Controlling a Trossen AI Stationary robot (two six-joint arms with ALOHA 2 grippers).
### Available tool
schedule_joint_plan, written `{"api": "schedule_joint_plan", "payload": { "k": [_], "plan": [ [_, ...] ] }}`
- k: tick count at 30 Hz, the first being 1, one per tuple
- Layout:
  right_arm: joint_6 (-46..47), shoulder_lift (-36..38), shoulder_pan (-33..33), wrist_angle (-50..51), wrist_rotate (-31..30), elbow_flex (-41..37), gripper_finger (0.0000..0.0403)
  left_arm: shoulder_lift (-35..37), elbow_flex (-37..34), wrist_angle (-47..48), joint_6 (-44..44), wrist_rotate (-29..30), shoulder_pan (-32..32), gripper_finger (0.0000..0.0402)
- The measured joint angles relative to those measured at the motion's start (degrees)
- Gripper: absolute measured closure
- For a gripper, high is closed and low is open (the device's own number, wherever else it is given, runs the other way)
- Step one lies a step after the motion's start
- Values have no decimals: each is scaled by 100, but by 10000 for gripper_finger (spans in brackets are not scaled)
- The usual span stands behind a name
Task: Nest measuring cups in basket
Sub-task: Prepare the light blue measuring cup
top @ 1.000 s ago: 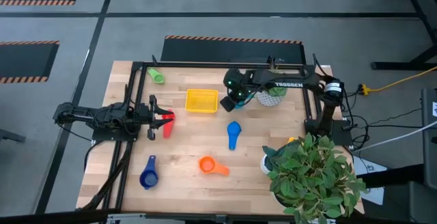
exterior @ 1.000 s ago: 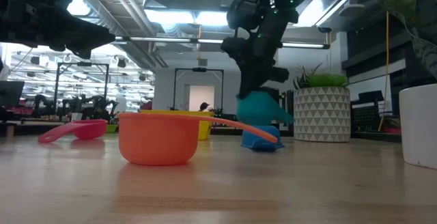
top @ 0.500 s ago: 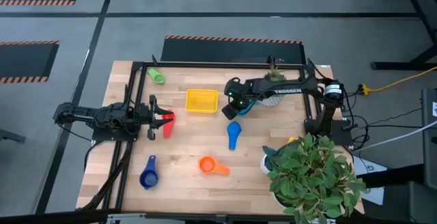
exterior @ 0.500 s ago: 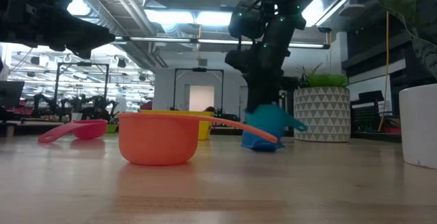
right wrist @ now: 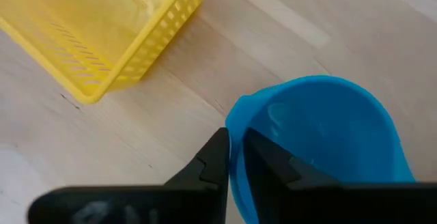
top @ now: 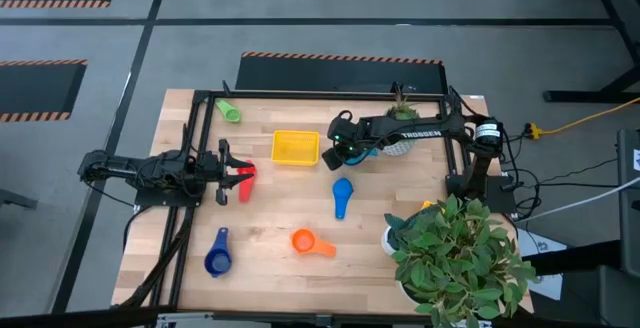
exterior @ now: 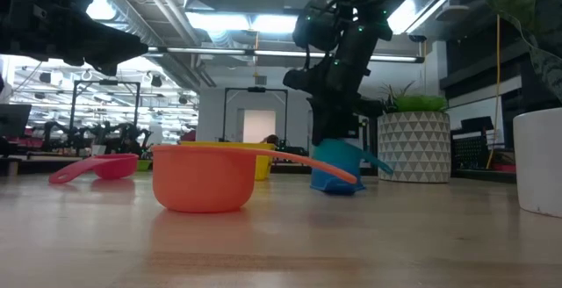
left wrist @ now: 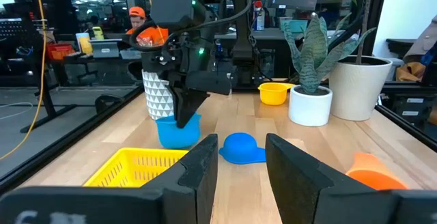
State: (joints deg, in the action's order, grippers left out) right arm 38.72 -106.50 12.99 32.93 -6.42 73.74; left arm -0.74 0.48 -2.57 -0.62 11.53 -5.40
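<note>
My right gripper (top: 349,149) is shut on the light blue cup (right wrist: 321,135), low over the table just right of the yellow basket (top: 295,148). The cup also shows in the low view (exterior: 341,156), its handle pointing away from the gripper. The blue cup (top: 342,196) lies mouth down nearer the front. The orange cup (top: 310,242), dark blue cup (top: 218,253), red cup (top: 245,181) and green cup (top: 230,112) rest on the table. My left gripper (left wrist: 242,162) is open and empty, raised above the red cup at the left. My right gripper pinches the light blue cup's rim (right wrist: 235,125) with one finger inside the bowl and one outside. The fingers come from above, pointing down. The cup hangs mouth up below them; whether its base touches the table I cannot tell.
A white patterned plant pot (top: 397,143) stands just right of my right gripper. A large leafy plant in a white pot (top: 455,253) fills the near right corner. A small white pot with a spiky plant (left wrist: 311,104) and a yellow cup (left wrist: 273,92) stand at the right side.
My right gripper has gone down a little, carrying the light blue cup, which now sits slightly lower, close to the table top. My left gripper has kept still.
</note>
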Motion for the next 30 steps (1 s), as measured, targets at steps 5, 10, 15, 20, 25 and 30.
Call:
{"api": "schedule_joint_plan", "payload": {
  "k": [5, 10, 15, 20, 25, 30],
  "plan": [
    [-2, -2, 0, -53, -2, 0, 350, -1, -1, 0, 0, 0, -1, 285],
    [-11, -2, 0, -58, -2, 0, 350, -1, 0, 0, 0, 0, 0, 285],
    [-18, -2, 0, -57, -2, 0, 349, -1, 0, 0, 0, -1, 0, 285],
    [-42, -2, 0, -55, -2, 0, 349, 0, 0, 0, 0, 0, 0, 285],
    [-419, 23, 11, 2, -5, 80, 349, 1, 1, 0, 0, 0, -1, 285],
    [-1100, 265, 28, 269, -317, 382, 349, 1, 1, 4, 0, -2, 0, 285]
  ]
}}
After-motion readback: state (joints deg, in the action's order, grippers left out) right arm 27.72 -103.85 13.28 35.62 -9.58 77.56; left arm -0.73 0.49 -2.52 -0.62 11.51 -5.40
